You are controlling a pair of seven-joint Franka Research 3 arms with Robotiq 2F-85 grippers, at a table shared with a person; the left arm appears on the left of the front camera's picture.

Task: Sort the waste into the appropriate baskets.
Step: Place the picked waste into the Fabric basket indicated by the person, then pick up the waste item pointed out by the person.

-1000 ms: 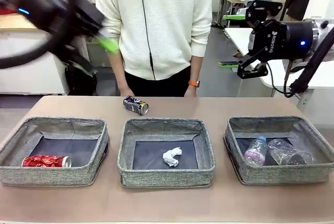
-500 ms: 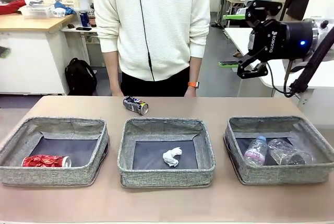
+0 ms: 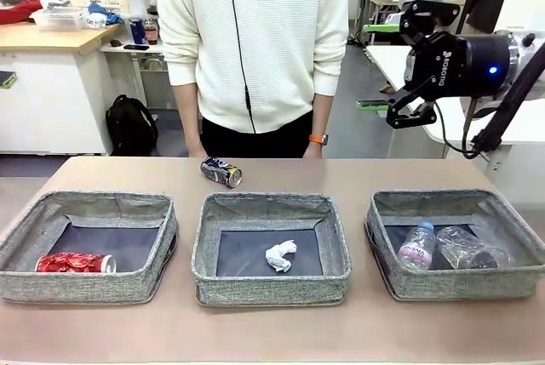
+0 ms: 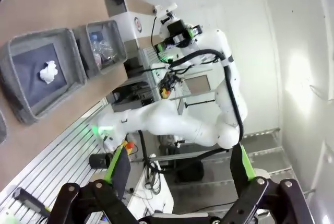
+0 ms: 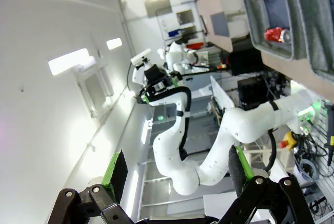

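Three grey baskets stand in a row in the front view. A dented red can (image 3: 75, 262) lies in the left basket (image 3: 85, 285). The white paper wad (image 3: 280, 255) rests in the middle basket (image 3: 272, 288). In the right basket (image 3: 460, 285) lie the pink-labelled bottle (image 3: 417, 246) and the clear bottle (image 3: 473, 251). A dark blue can (image 3: 221, 171) lies on its side on the table behind the middle basket. My right gripper (image 3: 380, 67) hangs open high at the right, holding nothing. The left gripper (image 4: 180, 167) is open and raised far above the table.
A person in a white sweater (image 3: 255, 42) stands at the far edge, hands behind the table's rim. Bare brown table (image 3: 358, 173) runs between the baskets and the person. A white table (image 3: 400, 63) stands behind my right gripper.
My left arm, a blur at the upper left one second ago, has swung out of the front view. The right arm and the waste have stayed put.
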